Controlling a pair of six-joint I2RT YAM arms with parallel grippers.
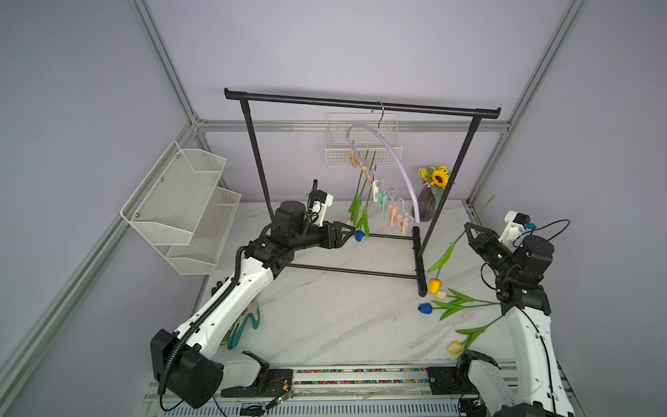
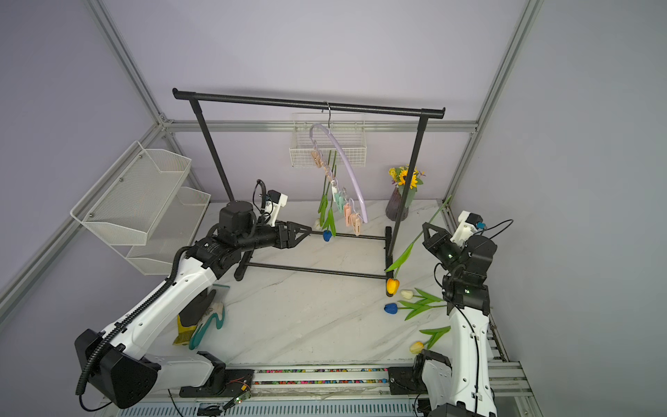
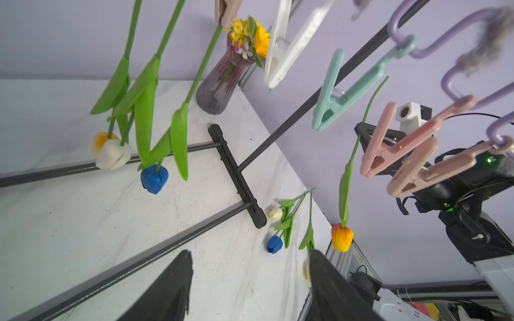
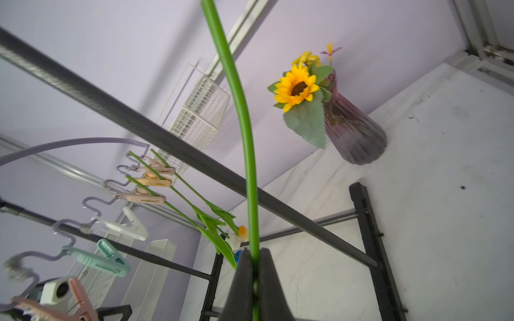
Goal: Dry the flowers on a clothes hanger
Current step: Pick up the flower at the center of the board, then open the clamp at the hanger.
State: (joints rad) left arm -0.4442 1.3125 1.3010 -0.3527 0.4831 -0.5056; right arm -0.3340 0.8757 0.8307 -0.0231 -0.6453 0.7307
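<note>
My right claw [image 4: 254, 259] is clamped on the orange tulip [image 1: 435, 285] by its stem, head dangling by the rack [image 1: 361, 103]; left claw [image 1: 351, 232] gapes empty beneath the clothes hanger [image 1: 393, 151], three flowers [image 1: 364, 220] pinned there. Next, I reckon: stem up to the white clothespin [image 3: 281, 52], left pinching it open

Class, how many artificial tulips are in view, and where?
7. Three hang clipped on the lilac arched hanger: white-headed, blue-headed, orange-headed. The right gripper holds one orange tulip. Three lie on the white marble table: white, blue, yellow. None seems hidden.
</note>
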